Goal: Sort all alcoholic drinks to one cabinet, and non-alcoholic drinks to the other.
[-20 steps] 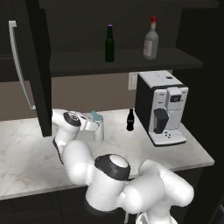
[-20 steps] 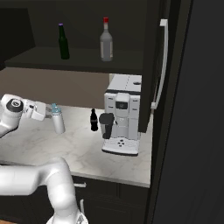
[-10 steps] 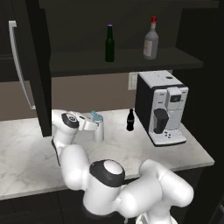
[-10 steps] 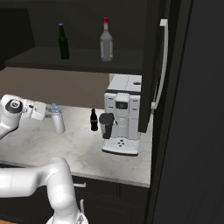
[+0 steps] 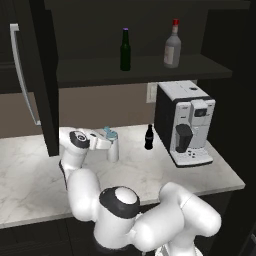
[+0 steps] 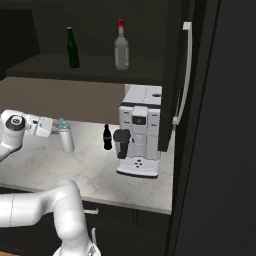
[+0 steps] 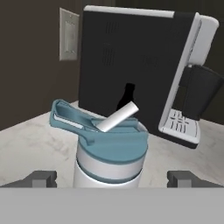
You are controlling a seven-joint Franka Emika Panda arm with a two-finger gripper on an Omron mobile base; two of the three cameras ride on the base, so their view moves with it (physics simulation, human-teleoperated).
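Observation:
The white flask with a light-blue spout lid [image 5: 113, 146] [image 6: 66, 138] [image 7: 111, 153] stands on the marble counter. My gripper [image 5: 106, 141] [image 6: 54, 127] [image 7: 111, 178] is open at its left, level with the lid, one fingertip on each side of the flask and neither touching it. A small black bottle with a dark greyish label [image 5: 148, 137] [image 6: 107, 137] stands to the right, beside the coffee machine. On the open upper cabinet's shelf [image 5: 95, 70] stand a dark green beer bottle [image 5: 125, 50] [image 6: 73, 48] and a clear-grey liquor bottle with a red cap [image 5: 172, 45] [image 6: 121, 46].
A white and black coffee machine [image 5: 184, 122] [image 6: 140, 130] [image 7: 144, 65] stands at the counter's right end. A cabinet door with a long silver handle [image 5: 22, 75] hangs open at the left, another [image 6: 186, 70] at the right. Counter front edge [image 5: 45, 215] is near.
The gripper has edged slightly closer to the flask, jaws staying wide. The bottles have not moved.

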